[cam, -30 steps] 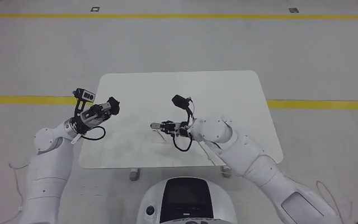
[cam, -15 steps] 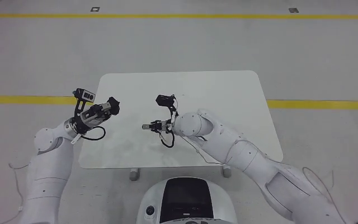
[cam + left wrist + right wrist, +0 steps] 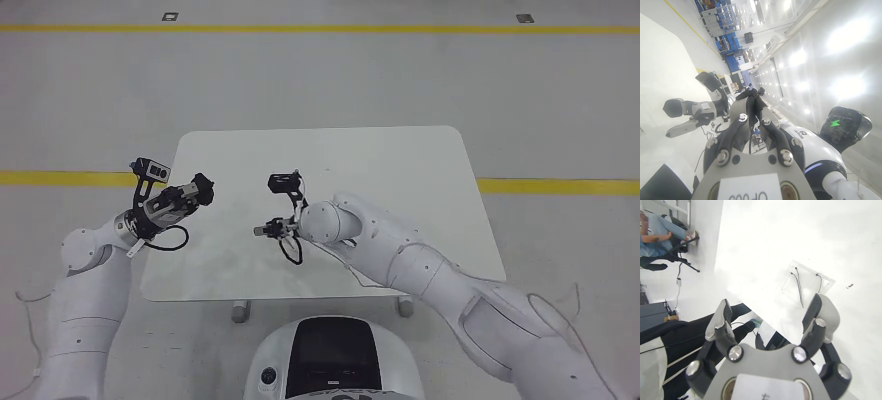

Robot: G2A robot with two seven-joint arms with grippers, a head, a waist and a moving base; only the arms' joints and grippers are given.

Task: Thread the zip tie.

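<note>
**1. Left gripper** (image 3: 203,187). It is held above the table's left edge and points toward the table's middle. In its own wrist view (image 3: 752,99) the fingers (image 3: 738,108) are drawn together and clamped on a black strip.

**2. Zip tie** (image 3: 751,113). By its look this is the black strip just named. It is pinched between the left fingers, bunches dark at the fingertips, and a thin tail runs back toward the gripper's base.

**3. Right gripper** (image 3: 262,229). It is over the table, left of centre, and points toward the left gripper, apart from it with bare table top between them. Its wrist view (image 3: 770,308) shows the jaws spread wide, the ribbed pads (image 3: 810,311) facing each other with nothing between them. The left wrist view also shows it (image 3: 668,122), with its two fingers parted.

**4. Table** (image 3: 400,160). It is white with rounded corners.

**5. Clear tray** (image 3: 829,280). It lies flat on the white table top, ahead of the right gripper.

**6. Spare zip ties**. Three black ties lie inside the tray, two close together and meeting at their tail ends, the third apart. Each has its head at the end farther from the gripper.

**7. Small dark piece** (image 3: 849,285). It sits on the table top just outside the tray, and what it is cannot be told.
</note>
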